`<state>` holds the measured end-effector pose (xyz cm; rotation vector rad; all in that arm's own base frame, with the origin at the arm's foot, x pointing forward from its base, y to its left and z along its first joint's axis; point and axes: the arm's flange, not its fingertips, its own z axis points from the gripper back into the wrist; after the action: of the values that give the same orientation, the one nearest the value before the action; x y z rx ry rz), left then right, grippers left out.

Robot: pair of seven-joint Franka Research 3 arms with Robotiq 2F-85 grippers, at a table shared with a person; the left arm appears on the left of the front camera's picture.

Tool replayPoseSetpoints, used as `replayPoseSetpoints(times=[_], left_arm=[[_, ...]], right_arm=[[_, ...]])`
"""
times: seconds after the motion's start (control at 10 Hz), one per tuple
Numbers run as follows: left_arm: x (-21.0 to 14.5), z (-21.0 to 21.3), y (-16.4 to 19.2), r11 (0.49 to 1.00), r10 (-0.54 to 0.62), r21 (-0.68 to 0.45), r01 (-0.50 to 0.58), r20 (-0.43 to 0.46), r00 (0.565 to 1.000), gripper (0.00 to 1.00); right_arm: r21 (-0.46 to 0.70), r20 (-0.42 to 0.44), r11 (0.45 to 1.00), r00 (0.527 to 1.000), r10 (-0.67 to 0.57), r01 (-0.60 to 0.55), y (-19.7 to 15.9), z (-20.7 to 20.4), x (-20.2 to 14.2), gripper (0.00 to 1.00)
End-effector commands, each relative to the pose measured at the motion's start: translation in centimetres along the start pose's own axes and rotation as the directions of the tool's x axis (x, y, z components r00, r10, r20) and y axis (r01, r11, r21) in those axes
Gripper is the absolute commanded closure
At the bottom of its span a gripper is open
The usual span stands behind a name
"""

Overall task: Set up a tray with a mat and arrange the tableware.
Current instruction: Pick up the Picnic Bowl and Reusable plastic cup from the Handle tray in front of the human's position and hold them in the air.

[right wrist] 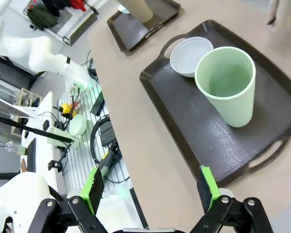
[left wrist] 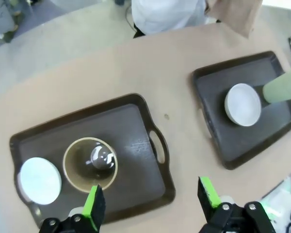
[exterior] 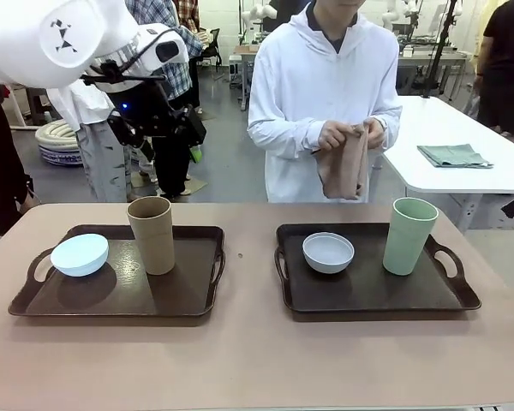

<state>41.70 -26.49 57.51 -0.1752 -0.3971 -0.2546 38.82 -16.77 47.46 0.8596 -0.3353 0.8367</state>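
One tan cup (left wrist: 89, 164) stands below the left end effector (left wrist: 149, 188), untouched.

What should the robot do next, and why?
Probably lower the open left gripper onto the tan cup just below it. The cup stands on the left tray, and the mat that the person holds likely needs that tray cleared first.
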Motion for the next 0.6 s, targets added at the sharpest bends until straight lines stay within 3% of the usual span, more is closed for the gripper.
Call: replayPoseSetpoints(times=[0.0, 0.5], left_arm=[[-0.64, 1.82, 2.42, 0.999, 0.0, -0.052, -0.001, -0.01, 1.0, 0.0], [0.19, 1.76, 2.49, 1.0, 0.016, -0.026, -0.016, -0.001, 1.0, 0.0]], right_arm=[[-0.025, 0.012, 1.0, 1.0, 0.013, -0.013, 1.14, 0.33, 0.5, 0.0], [-0.024, -0.002, 1.0, 1.0, 0.013, -0.013, 0.91, 0.6, 0.42, 0.0]])
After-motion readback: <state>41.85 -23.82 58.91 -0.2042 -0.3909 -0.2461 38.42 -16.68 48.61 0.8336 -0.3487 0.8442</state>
